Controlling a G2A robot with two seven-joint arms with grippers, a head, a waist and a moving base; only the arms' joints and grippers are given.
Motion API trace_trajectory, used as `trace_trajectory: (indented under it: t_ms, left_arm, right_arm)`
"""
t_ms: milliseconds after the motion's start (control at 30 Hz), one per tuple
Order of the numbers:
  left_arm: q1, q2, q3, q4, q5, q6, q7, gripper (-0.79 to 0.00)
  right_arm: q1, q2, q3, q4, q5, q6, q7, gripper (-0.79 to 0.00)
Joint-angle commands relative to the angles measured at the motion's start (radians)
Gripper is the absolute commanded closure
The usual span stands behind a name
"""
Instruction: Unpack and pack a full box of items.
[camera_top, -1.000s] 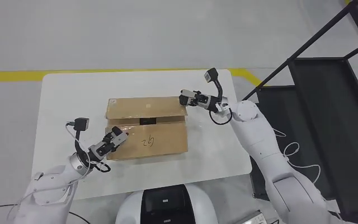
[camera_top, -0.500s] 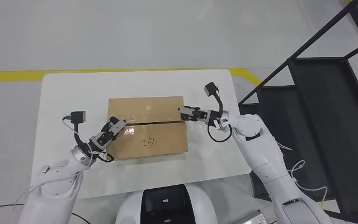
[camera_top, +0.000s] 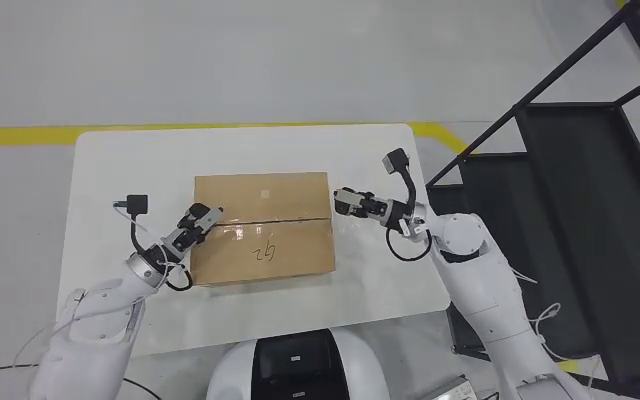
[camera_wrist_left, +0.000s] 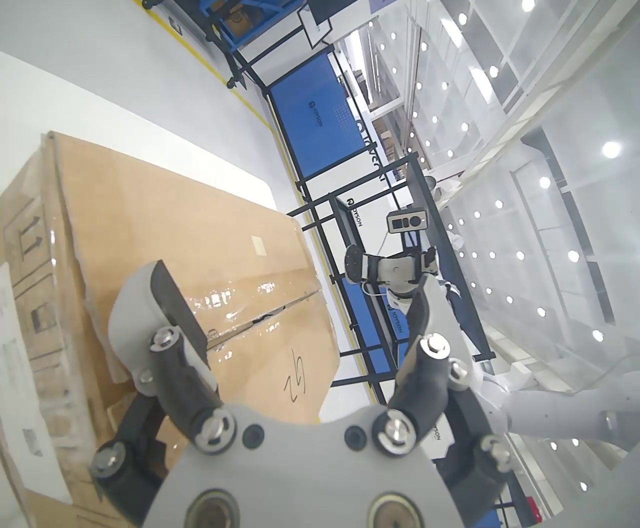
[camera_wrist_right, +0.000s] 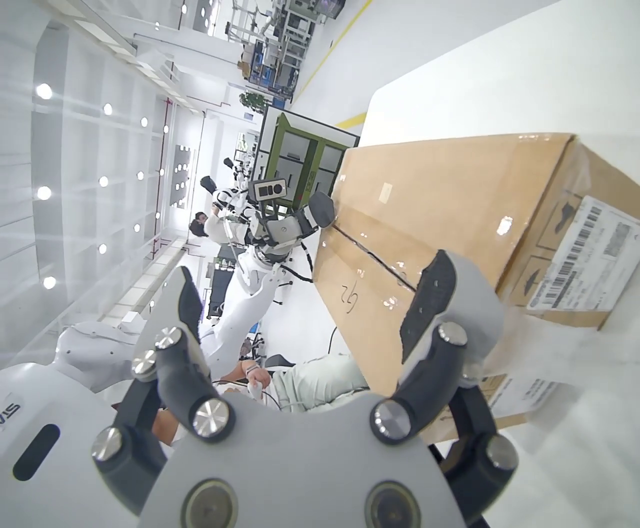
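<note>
Closed cardboard box (camera_top: 263, 228) sits flat mid-table on the white table (camera_top: 120, 170), long side running left-right, both top flaps down and meeting at a glossy taped seam (camera_top: 265, 220) along the middle, handwritten mark (camera_top: 264, 252) on the near flap. Left gripper (camera_top: 200, 222) is at the box's left end, level with the seam, over the top edge; the left wrist view shows its gripper (camera_wrist_left: 295, 305) with fingers spread wide, nothing between them, one dark pad (camera_wrist_left: 175, 305) over the box (camera_wrist_left: 165, 225) top by the seam, possibly touching the cardboard but contact can't be confirmed from this angle. Right gripper (camera_top: 345, 200) is just beside the box's right end, also level with the seam, slightly apart from the cardboard; in the right wrist view its gripper (camera_wrist_right: 312, 285) is likewise spread and empty, pointing along the box (camera_wrist_right: 440, 200) top, with a white barcode label (camera_wrist_right: 580, 250) on the box's right end face. Yellow floor line (camera_top: 230, 128) runs beyond the table's far edge, black rack (camera_top: 560, 180) stands to the right of the table
</note>
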Motion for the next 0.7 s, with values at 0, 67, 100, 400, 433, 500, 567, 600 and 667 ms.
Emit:
trace_trajectory:
  t_ms: [0,67,100,400,433,500,567,600,667]
  left_arm:
    - [-0.001,0.001,-0.005,0.001,-0.004,0.003,-0.002,-0.785]
    - [-0.003,0.001,-0.006,0.002,-0.007,0.004,-0.002,-0.785]
    - [-0.004,0.002,-0.007,0.003,-0.007,0.004,-0.003,-0.785]
    - [0.005,0.012,-0.034,-0.010,0.009,-0.012,-0.075,-0.785]
    - [0.008,0.014,-0.038,-0.013,0.005,-0.013,-0.090,-0.785]
    - [0.014,0.018,-0.052,-0.020,0.009,-0.018,-0.116,-0.785]
    - [0.022,0.022,-0.064,-0.026,0.007,-0.025,-0.141,-0.785]
    - [0.025,0.024,-0.070,-0.029,0.003,-0.026,-0.151,-0.785]
    - [0.028,0.028,-0.082,-0.035,0.014,-0.021,-0.170,-0.785]
  right_arm:
    - [-0.034,0.006,0.032,-0.031,-0.003,0.010,-0.012,-0.785]
    - [-0.073,0.013,0.066,-0.060,-0.013,0.025,-0.021,-0.785]
    - [-0.092,0.017,0.083,-0.072,-0.018,0.033,-0.027,-0.785]
    - [-0.223,0.037,0.205,-0.114,-0.011,0.074,-0.064,-0.785]
    - [-0.228,0.038,0.207,-0.114,-0.010,0.075,-0.064,-0.785]
    - [-0.237,0.039,0.209,-0.111,-0.003,0.076,-0.063,-0.785]
    - [-0.242,0.040,0.209,-0.110,-0.001,0.076,-0.066,-0.785]
    - [-0.244,0.041,0.208,-0.111,-0.001,0.076,-0.068,-0.785]
    - [-0.248,0.041,0.204,-0.111,0.002,0.076,-0.072,-0.785]
